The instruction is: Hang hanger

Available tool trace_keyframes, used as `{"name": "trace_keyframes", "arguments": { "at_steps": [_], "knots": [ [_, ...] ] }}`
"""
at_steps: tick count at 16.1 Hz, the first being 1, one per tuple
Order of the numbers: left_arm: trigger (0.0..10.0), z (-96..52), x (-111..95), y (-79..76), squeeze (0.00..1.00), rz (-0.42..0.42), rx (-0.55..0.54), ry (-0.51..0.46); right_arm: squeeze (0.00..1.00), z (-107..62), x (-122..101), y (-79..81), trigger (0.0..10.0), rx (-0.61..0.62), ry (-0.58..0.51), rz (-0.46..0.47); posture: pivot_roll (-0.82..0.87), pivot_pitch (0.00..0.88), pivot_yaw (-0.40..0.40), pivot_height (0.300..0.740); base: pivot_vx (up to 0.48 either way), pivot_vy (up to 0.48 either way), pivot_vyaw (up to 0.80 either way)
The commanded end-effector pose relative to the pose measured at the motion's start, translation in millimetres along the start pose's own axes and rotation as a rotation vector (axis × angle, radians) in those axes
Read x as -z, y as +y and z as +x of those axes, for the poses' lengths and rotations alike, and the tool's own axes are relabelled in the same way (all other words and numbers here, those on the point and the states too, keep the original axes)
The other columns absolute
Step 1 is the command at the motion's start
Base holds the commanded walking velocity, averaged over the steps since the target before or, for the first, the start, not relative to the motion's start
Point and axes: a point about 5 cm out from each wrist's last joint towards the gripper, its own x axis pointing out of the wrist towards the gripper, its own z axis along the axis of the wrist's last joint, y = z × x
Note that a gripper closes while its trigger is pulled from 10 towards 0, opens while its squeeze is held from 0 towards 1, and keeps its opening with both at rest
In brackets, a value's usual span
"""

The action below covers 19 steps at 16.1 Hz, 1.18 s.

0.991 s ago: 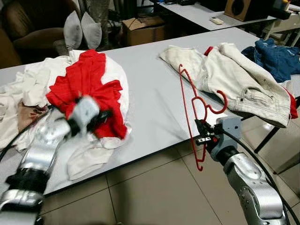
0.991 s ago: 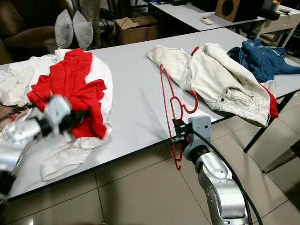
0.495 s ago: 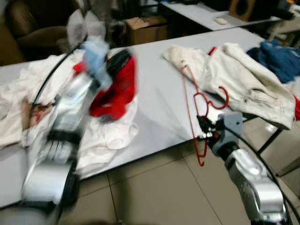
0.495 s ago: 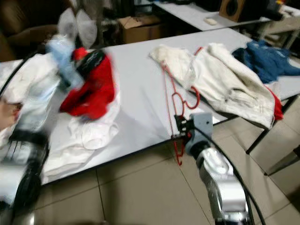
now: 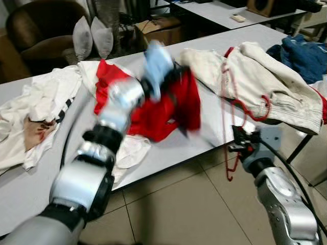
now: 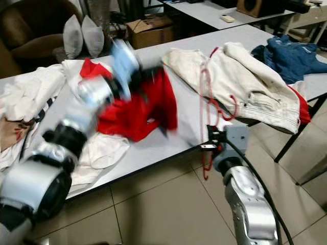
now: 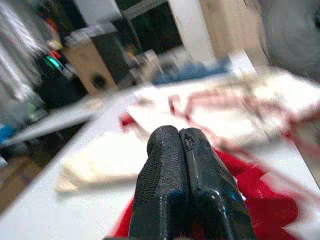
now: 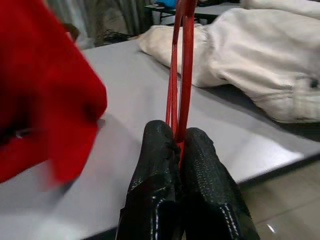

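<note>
Readable text: none could be made out in any view.
Cardboard box [image 5: 162,26]: its faces showed no print that could be read.
Clothes on the table [image 5: 168,150]: no label, brand or number could be read on them.
Left wrist view: it was too blurred for any lettering to show.
</note>
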Motion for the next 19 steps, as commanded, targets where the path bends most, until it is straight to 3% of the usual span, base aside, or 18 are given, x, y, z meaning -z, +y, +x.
{"name": "trace_keyframes", "arguments": {
  "at_steps": [1,3,4,5,6,9,12,15,19],
  "knots": [
    [0.0,-1.6,-2,2.2,0.00,0.048,0.029,0.017,0.00,-0.7,-6,2.2,10.0,-0.002,-0.029,-0.008,-0.28,0.000,0.122,0.740,0.000,0.000,0.00],
    [0.0,-5.4,16,-14.9,0.00,0.081,0.124,0.086,0.00,-2.1,-5,2.2,10.0,0.002,-0.026,-0.009,-0.28,0.000,0.116,0.740,0.000,0.000,0.00],
    [0.0,-10.1,25,-20.5,0.00,0.069,0.099,0.096,0.00,-1.4,-4,1.3,10.0,-0.002,-0.017,-0.011,-0.27,0.000,0.098,0.740,0.000,0.000,0.00],
    [0.0,-11.8,26,-16.7,0.00,0.052,0.045,0.089,0.00,0.2,-3,2.0,10.0,-0.011,-0.012,-0.013,-0.26,0.000,0.090,0.740,0.000,0.000,0.00],
    [0.0,-13.3,22,-7.7,0.00,0.059,-0.030,0.068,0.00,2.2,-3,4.3,10.0,-0.037,-0.003,-0.020,-0.26,0.000,0.082,0.740,0.000,0.000,0.00],
    [0.0,-22.6,-8,40.2,0.00,0.046,-0.367,-0.049,0.00,0.2,1,10.0,10.0,-0.183,0.057,-0.089,-0.25,0.000,0.071,0.740,0.000,0.000,0.00],
    [0.0,-30.4,-31,69.7,0.00,0.039,-0.517,-0.104,0.00,-7.6,-1,8.7,10.0,-0.277,0.069,-0.140,-0.26,0.000,0.080,0.740,0.000,0.000,0.00],
    [0.0,-24.8,-48,76.2,0.00,0.064,-0.494,-0.136,0.00,-19.8,-1,16.0,10.0,-0.413,0.100,-0.173,-0.28,0.000,0.093,0.740,0.000,0.000,0.00],
    [0.0,-17.2,-54,72.1,0.00,0.071,-0.452,-0.161,0.00,-31.7,3,33.8,10.0,-0.578,0.141,-0.141,-0.28,0.000,0.100,0.740,0.000,0.000,0.00]
  ]
}}
